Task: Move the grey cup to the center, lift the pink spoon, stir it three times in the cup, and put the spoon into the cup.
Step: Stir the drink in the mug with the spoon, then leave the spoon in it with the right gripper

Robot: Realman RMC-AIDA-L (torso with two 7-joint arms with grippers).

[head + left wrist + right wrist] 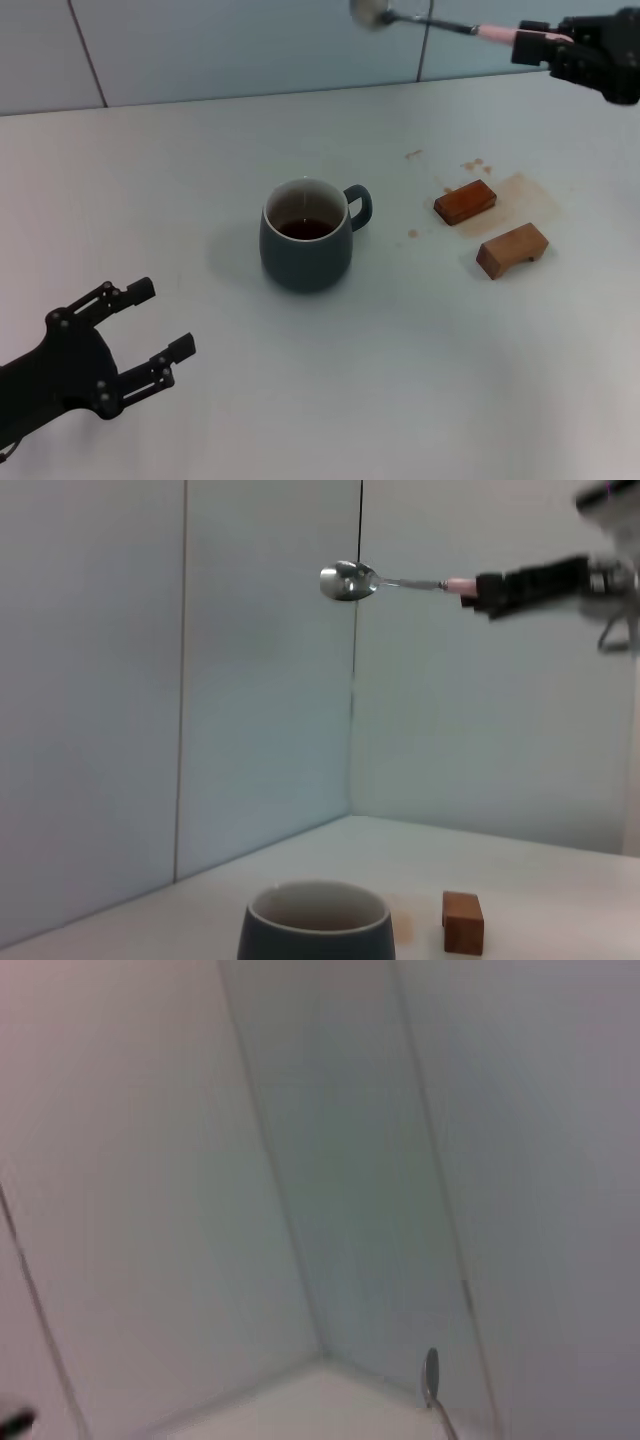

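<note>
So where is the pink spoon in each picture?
Head view: pink spoon at the top edge, held high by the right gripper.
Left wrist view: spoon in the air, far above the grey cup.
Right wrist view: only its silver bowl shows, near the bottom edge.
Shared landmark: the wall seam behind it.

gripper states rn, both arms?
Left gripper: open, empty, low near the table's front-left.
Right gripper: shut on the pink spoon, held high beyond the grey cup.

At upper right our right gripper [530, 42] holds the spoon [425, 20] high; the mug [307, 236] sits mid-frame.
</note>
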